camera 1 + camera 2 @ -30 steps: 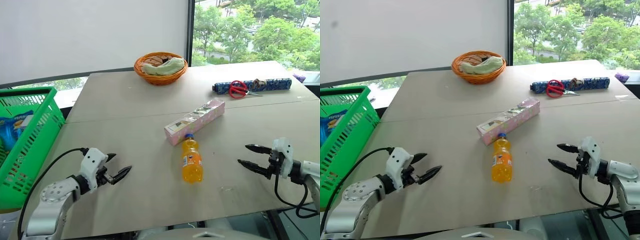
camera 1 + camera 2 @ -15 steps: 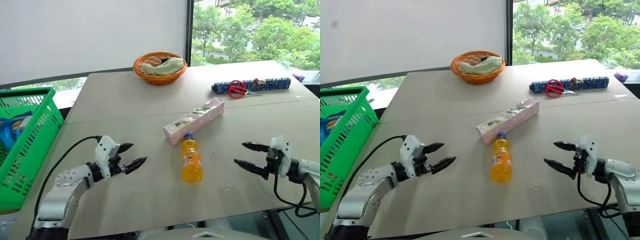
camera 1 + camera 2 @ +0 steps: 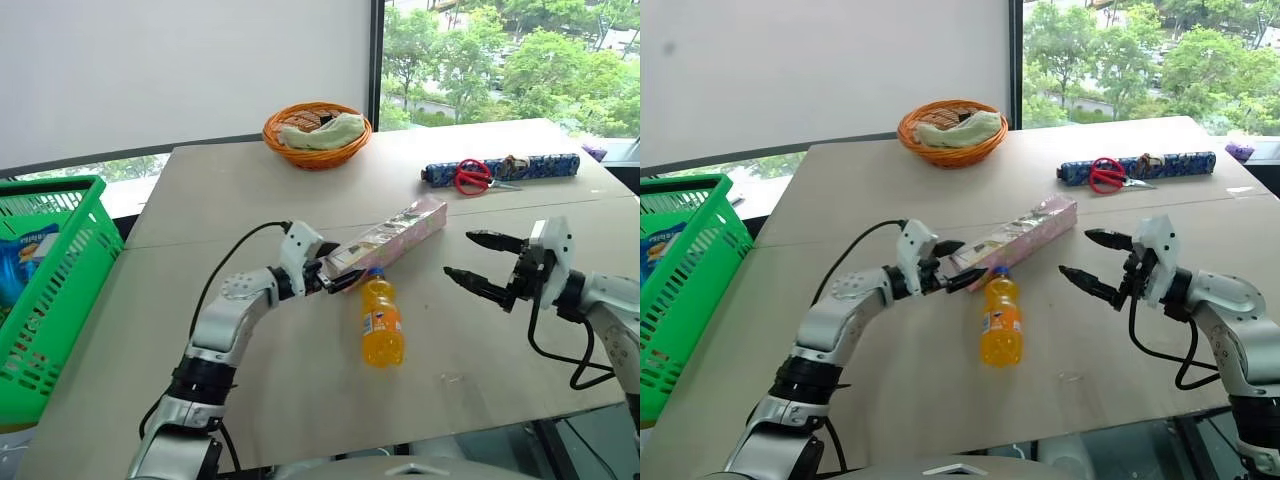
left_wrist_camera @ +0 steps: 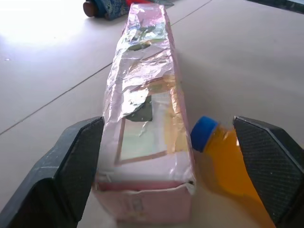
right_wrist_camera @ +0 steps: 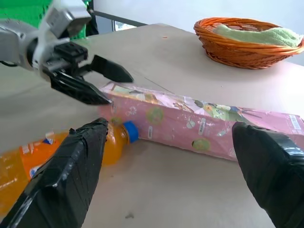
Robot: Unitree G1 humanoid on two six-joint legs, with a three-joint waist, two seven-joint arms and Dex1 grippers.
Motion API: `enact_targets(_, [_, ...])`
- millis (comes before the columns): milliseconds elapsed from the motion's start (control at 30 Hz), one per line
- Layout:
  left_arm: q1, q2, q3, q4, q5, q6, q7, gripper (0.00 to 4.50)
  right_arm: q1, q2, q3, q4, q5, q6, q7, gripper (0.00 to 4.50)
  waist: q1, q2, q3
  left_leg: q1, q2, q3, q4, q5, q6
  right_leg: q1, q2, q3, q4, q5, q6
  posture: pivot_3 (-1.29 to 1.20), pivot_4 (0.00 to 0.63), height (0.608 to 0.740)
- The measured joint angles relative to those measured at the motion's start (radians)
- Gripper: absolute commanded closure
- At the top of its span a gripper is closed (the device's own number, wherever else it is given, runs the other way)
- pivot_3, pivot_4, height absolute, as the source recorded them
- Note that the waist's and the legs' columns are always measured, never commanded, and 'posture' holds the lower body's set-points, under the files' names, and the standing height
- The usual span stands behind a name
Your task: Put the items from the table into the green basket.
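The table (image 3: 300,200) spreads wide and pale, board seams running across it, and off its left edge stands the green basket (image 3: 70,270), deep and latticed, with a blue packet (image 3: 22,265) lying inside. Out in the middle lies the pink box (image 3: 395,235), long and narrow, shiny foil top up, angled from its near end toward the far right. Right at that near end is the left gripper (image 3: 335,275), fingers spread wide, one to each side of the box end; the left wrist view shows the box between the two black pads with the left-hand one just beside the box wall, and whether it touches I cannot tell. The orange soda bottle (image 3: 382,318) lies on its side just beside the box, blue cap pointing at the box's near end, close to or touching it. Over on the right, the right gripper (image 3: 480,265) hovers above the table, jaws also spread wide, nothing between them, aimed across toward the box and bottle. Far back, the orange wicker bowl (image 3: 317,130) holds a pale cloth. At the far right lies a dark patterned roll (image 3: 530,168), with red-handled scissors (image 3: 475,177) resting on it.
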Motion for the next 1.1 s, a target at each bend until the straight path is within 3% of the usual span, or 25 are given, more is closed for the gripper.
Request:
enact_targets(400, [-0.012, -0.029, -0.052, 0.131, 0.1, -0.067, 0.018, 0.0, 0.035, -0.072, 0.008, -0.087, -0.001, 0.105, -0.039, 0.04, -0.001, 0.0, 0.0, -0.001, 0.0, 0.0, 0.002, -0.001, 0.002, 0.0, -0.001, 0.0, -0.002, 0.0, 0.0, -0.23, 0.0, 0.738])
enact_targets(567, [-0.024, -0.059, -0.028, 0.161, 0.11, -0.104, 0.055, 2.26, 0.033, -0.071, 0.008, -0.085, 0.002, 0.134, -0.046, 0.0, -0.019, 0.0, 0.0, -0.002, 0.0, 0.0, 0.002, -0.001, 0.002, 0.0, -0.001, 0.0, -0.002, 0.0, 0.0, -0.21, 0.0, 0.738])
enact_targets(700, [-0.024, -0.08, 0.012, 0.162, 0.104, -0.11, 0.09, 3.64, 0.02, -0.071, 0.012, -0.085, -0.001, 0.136, -0.046, 0.0, -0.023, -0.001, 0.0, -0.002, 0.0, 0.0, 0.002, -0.001, 0.002, 0.0, -0.001, 0.0, -0.002, 0.0, 0.001, -0.2, 0.0, 0.738])
enact_targets(900, [-0.034, -0.072, 0.163, 0.138, 0.06, -0.135, 0.176, 3.64, -0.02, -0.07, 0.023, -0.078, -0.003, 0.137, -0.043, 0.0, -0.022, -0.002, 0.001, -0.002, 0.0, 0.0, 0.002, -0.001, 0.002, 0.0, 0.0, 0.0, -0.001, 0.0, 0.001, -0.18, 0.0, 0.738])
enact_targets(1100, [-0.142, 0.037, 0.321, 0.114, 0.055, -0.154, 0.283, 3.64, -0.119, -0.025, 0.053, -0.051, 0.003, 0.136, -0.04, 0.0, -0.019, -0.003, 0.002, -0.002, 0.0, 0.0, 0.002, -0.001, 0.002, 0.0, 0.0, -0.001, -0.001, 0.0, 0.0, -0.12, 0.0, 0.738])
